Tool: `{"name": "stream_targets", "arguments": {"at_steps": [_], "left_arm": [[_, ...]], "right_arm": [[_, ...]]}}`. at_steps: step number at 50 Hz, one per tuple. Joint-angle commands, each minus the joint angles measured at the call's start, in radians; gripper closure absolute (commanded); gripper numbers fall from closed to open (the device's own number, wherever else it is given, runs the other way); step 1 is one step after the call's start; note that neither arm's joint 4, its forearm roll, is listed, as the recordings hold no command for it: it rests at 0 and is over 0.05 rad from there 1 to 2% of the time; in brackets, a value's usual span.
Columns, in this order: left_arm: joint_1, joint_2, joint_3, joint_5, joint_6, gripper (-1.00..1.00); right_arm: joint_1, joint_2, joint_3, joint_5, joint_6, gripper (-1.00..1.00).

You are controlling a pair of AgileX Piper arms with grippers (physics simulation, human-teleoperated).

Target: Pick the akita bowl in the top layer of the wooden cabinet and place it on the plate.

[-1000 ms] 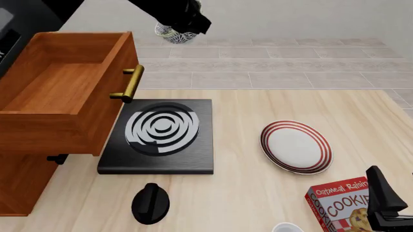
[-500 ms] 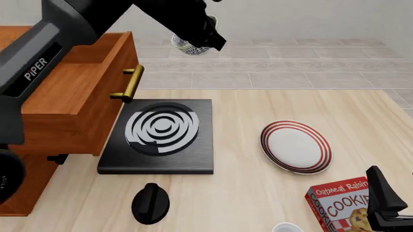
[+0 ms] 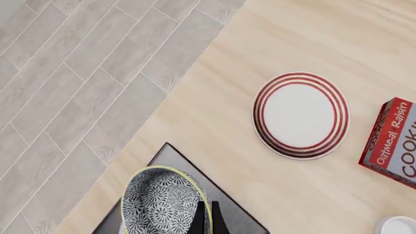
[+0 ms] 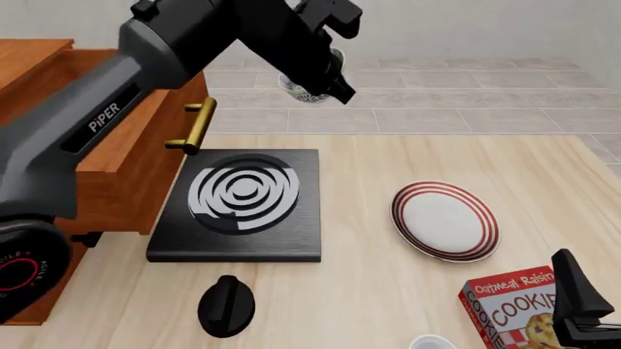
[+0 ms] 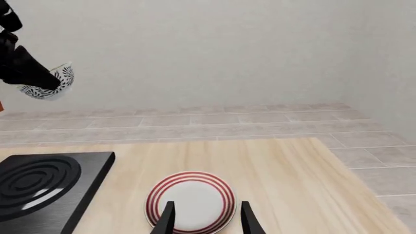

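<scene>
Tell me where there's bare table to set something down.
The widest bare patch is the wood between the black slab and the plate, running toward the table's far edge. Another lies beyond the plate toward the right edge. The near right corner is crowded: cookie box, a white cup and the right hand. A black knob sits in front of the slab.

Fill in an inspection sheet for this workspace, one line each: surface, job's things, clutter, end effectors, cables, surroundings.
Surface: pale wood table, tiled floor beyond.
Job's things: bowl held in the air by the left end effector, over the slab's far edge; plate bare on the table; cabinet with top drawer pulled out.
Clutter: black slab with white rings, black knob, cookie box, small white object at the near edge.
End effectors: left shut on bowl; right open, facing the plate.
Cables: nothing seen.
Surroundings: plain wall.
</scene>
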Motion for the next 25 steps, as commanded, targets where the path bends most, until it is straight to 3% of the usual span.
{"name": "stream_targets", "arguments": {"at_steps": [1,25], "left_arm": [[-0.017,0.048,-0.015,-0.013,0.027,1.00],[-0.061,0.156,-0.103,0.011,0.064,1.00]], "right_arm": [[-0.002,0.000,0.000,-0.001,0.000,-1.00],[-0.003,0.000,-0.001,-0.003,-0.006,-1.00]]}}
